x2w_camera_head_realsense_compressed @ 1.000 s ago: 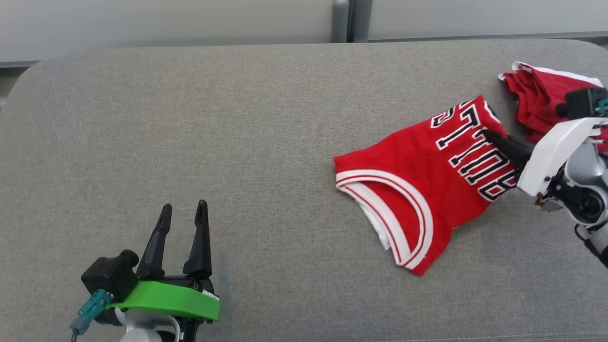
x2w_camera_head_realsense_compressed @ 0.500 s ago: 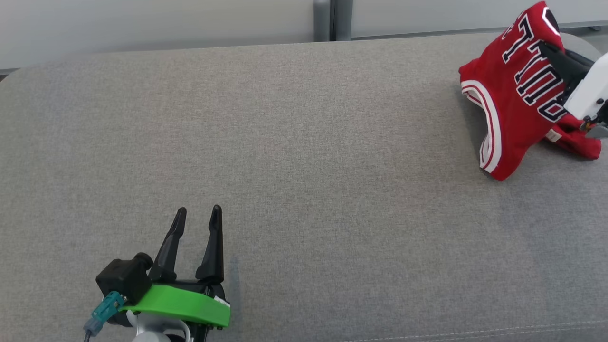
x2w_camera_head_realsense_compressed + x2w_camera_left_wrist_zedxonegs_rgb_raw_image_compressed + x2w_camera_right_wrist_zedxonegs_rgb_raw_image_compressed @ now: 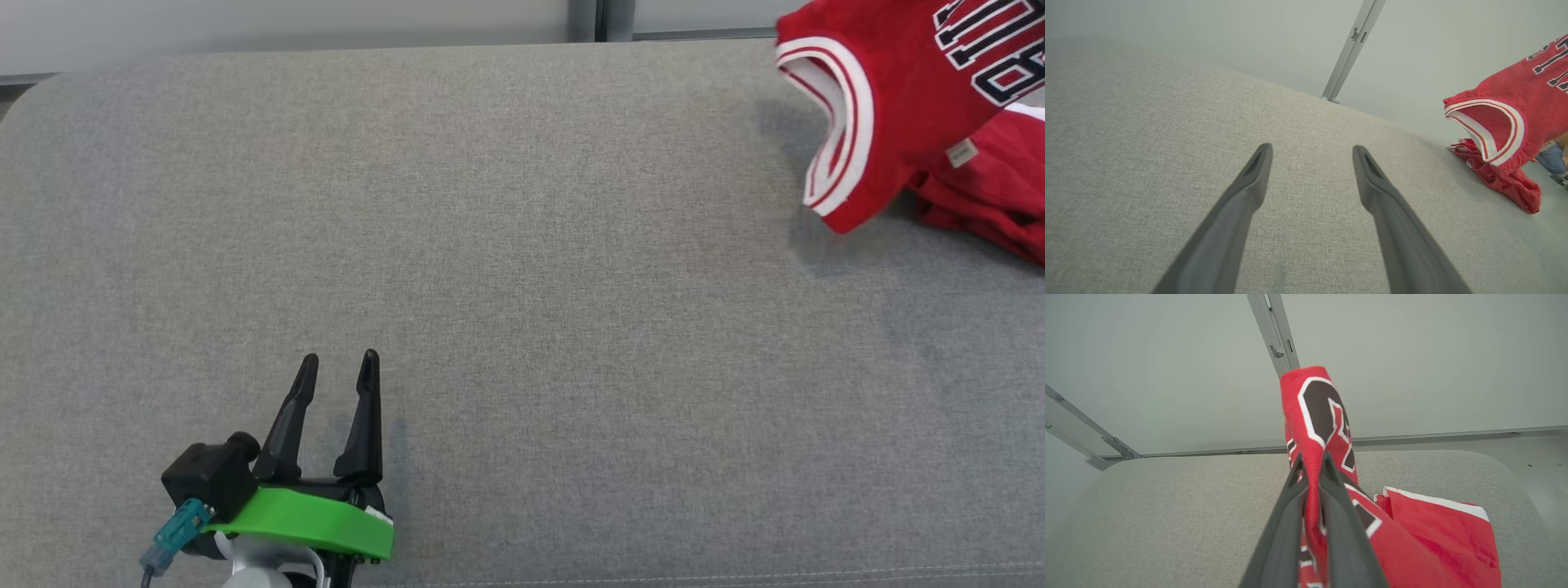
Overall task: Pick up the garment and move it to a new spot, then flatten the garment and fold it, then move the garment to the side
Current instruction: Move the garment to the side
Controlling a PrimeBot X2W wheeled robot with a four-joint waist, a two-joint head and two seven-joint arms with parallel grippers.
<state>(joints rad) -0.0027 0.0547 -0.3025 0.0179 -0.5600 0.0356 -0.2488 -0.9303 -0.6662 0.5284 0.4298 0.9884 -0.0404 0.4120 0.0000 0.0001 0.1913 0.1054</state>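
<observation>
Garment: a red sleeveless jersey point(image 3: 890, 106) with dark letters edged in white and a white and red trim. It is at the far right end of the cushion, in the upper right corner of the head view, where the picture edge cuts it.

Garment, position: it is lifted, with one end pinched and raised. In the left wrist view the garment point(image 3: 1515, 118) hangs with its trimmed neckline open toward the left. A shadow lies on the cushion beside it.

Right gripper: in the right wrist view the right gripper point(image 3: 1312, 458) is narrow, its two fingers pressed on a fold of the garment point(image 3: 1310, 412), which rises between and above the tips.

Second red cloth: it point(image 3: 988, 196) lies crumpled on the cushion just under and beside the garment. I cannot tell if the two touch. It shows a white edge in the right wrist view point(image 3: 1437, 535).

Left gripper: the left gripper point(image 3: 339, 358) is at the lower left, low over the cushion and well apart from the garment. Its fingers are spread wide with nothing between them, as the left wrist view point(image 3: 1312, 150) also shows.

Cushion: grey woven fabric point(image 3: 522, 245) with rounded far corners.

Background: a pale wall with a grey post point(image 3: 584, 20) behind the cushion.
</observation>
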